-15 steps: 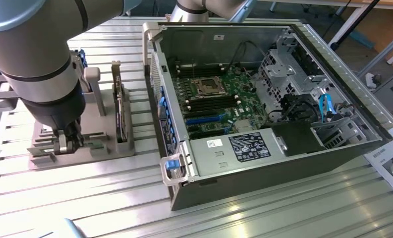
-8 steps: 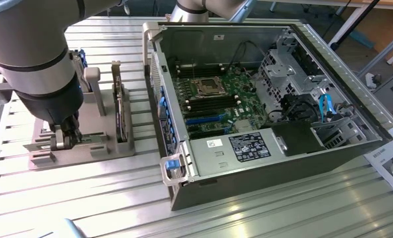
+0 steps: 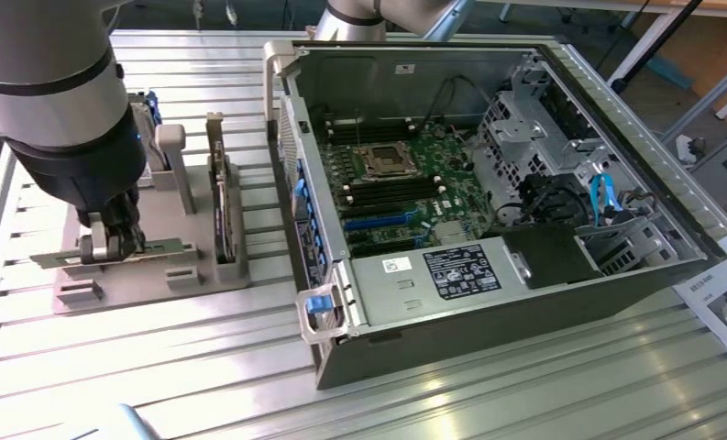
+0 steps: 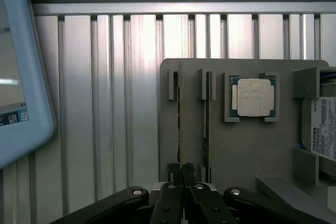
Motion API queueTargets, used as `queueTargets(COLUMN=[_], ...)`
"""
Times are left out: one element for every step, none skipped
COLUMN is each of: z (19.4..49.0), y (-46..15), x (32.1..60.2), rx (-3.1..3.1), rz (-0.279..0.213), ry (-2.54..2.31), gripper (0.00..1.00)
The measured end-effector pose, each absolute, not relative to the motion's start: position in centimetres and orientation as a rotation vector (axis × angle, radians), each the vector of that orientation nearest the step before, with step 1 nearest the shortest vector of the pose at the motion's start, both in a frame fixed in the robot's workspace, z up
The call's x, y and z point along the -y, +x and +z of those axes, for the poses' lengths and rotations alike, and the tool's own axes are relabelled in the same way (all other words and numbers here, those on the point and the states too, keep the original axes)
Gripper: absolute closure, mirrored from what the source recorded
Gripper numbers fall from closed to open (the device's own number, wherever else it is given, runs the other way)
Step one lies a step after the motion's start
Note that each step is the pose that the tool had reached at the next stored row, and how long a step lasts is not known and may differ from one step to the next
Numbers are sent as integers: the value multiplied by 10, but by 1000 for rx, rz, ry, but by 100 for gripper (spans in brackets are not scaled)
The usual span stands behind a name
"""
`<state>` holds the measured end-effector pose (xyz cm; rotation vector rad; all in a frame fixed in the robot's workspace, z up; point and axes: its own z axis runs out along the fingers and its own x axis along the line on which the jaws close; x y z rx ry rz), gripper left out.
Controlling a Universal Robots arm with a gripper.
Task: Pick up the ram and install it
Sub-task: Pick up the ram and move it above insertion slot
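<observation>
gripper, jaws nearly closed, pinches the ram, set on edge in a grey holder. its long axis runs left-right across the exterior view.

- The exterior view looks down steeply from high above the slatted table. It takes in the open computer case and, at the exterior view's left, the grey tray.
- The wrist view sits close behind the gripper, facing down.
- Both views share the tray and the table slats.

Ram in parts holder on table, computer case at exterior view's right
</observation>
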<state>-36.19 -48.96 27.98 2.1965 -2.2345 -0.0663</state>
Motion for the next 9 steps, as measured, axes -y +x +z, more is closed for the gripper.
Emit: queueTargets(z=[282, 285, 287, 292, 297, 301, 304, 307, 310], y=[-362, -362, -362, -362, -362, -362, -362, -362, -362], x=[490, 490, 490, 490, 490, 490, 490, 490, 490], rx=[2235, 2235, 2234, 2234, 2235, 2234, 2235, 2234, 2234], rz=[-66, -66, -66, -66, -66, -66, -66, -66, -66], ry=[2197, 2197, 2196, 2197, 2197, 2196, 2196, 2196, 2197], gripper=[88, 88, 88, 88, 88, 88, 88, 88, 88])
